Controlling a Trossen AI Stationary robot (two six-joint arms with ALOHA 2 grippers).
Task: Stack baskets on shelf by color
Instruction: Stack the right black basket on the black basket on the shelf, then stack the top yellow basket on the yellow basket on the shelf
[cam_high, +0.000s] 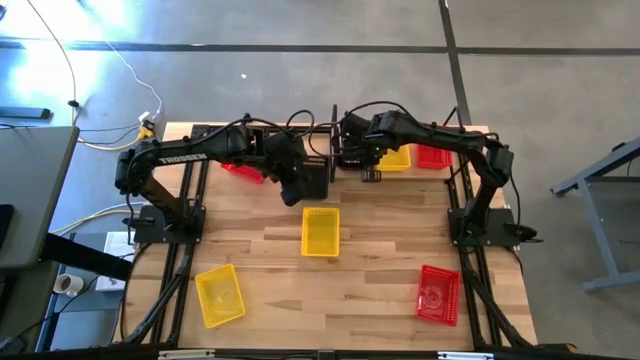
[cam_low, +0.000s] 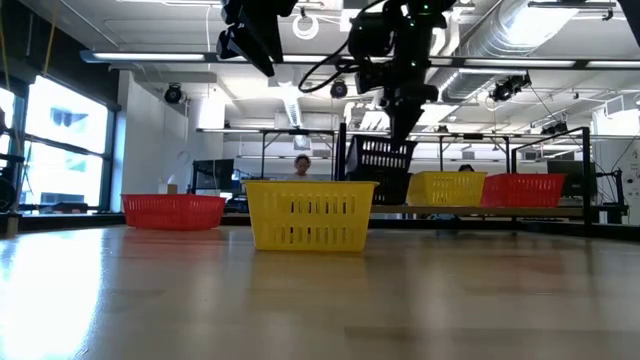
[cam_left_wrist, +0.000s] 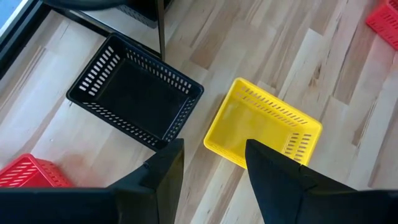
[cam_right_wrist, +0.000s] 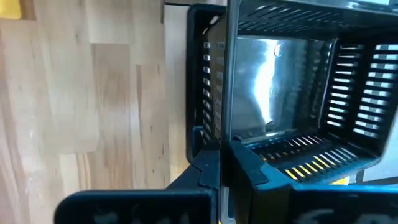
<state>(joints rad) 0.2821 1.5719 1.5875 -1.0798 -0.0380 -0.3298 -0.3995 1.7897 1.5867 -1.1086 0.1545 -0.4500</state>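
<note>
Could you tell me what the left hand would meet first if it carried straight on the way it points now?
Probably the near rim of the yellow basket on the table, which lies just ahead of the open left hand. The black basket sits off to one side. Depth is hard to judge.

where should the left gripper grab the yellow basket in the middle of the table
Judging by its pose, the yellow basket sits upright and open-topped, clear of the others, so coming straight down looks best. Pinch one thin rim wall, likely the short end nearest the shelf, one finger inside and one outside. The left gripper hangs above it with fingers apart; the perforated walls look too wide to span whole.
</note>
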